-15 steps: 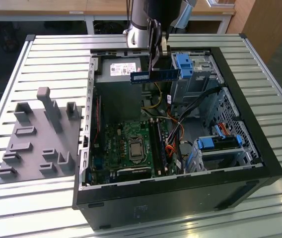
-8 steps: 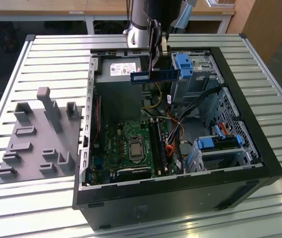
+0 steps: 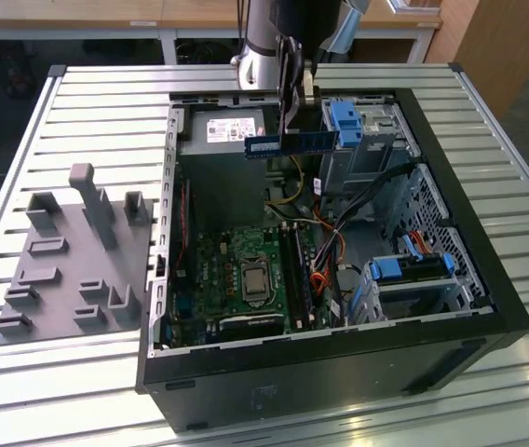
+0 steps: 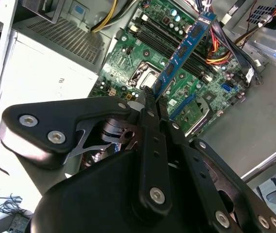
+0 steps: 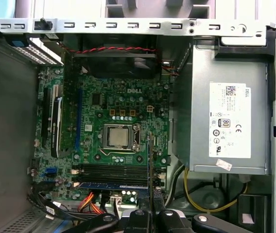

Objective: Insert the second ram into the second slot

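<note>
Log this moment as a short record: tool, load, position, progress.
tool: shut near the middle of the stick
load: second ram, a blue board
position: held in the air above the open computer case
progress: not inserted; stick is apart from the memory slots on the motherboard

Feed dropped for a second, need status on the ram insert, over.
Gripper shut on second ram. Ram in the air above the open case, not in a slot. Orange cables beside the memory slots, none seen across them.
</note>
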`<state>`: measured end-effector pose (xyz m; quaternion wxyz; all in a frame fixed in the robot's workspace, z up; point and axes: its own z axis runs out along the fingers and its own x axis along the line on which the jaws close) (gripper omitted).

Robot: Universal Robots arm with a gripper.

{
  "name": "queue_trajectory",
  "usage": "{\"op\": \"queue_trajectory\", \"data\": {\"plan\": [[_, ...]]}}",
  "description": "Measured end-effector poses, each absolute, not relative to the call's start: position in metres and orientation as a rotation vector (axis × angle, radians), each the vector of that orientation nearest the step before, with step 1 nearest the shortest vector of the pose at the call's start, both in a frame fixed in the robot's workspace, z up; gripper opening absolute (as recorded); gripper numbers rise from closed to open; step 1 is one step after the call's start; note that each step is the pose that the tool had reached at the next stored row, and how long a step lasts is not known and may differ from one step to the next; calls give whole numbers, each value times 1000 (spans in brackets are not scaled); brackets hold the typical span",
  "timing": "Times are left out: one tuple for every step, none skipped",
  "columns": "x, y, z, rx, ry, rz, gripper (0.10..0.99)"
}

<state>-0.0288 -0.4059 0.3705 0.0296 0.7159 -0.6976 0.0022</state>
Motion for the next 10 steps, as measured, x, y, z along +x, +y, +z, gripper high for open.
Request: {"op": "queue_trajectory", "data": {"plan": [[-29, -406, 371, 2207, -2151, 7, 137], [-29, -406, 371, 2207, -2151, 8, 137], [-29, -406, 371, 2207, -2150, 8, 137], [-29, -406, 371, 2207, -2150, 9, 137], [-29, -406, 371, 2206, -2150, 9, 137], [-29, -406, 371, 2206, -2150, 10, 137], [-29, -406, 371, 2206, -2149, 10, 137], [-29, -406, 371, 2206, -2149, 11, 137], [-29, -406, 371, 2205, -2149, 12, 137], [-29, -406, 371, 2205, -2149, 12, 137]]}}
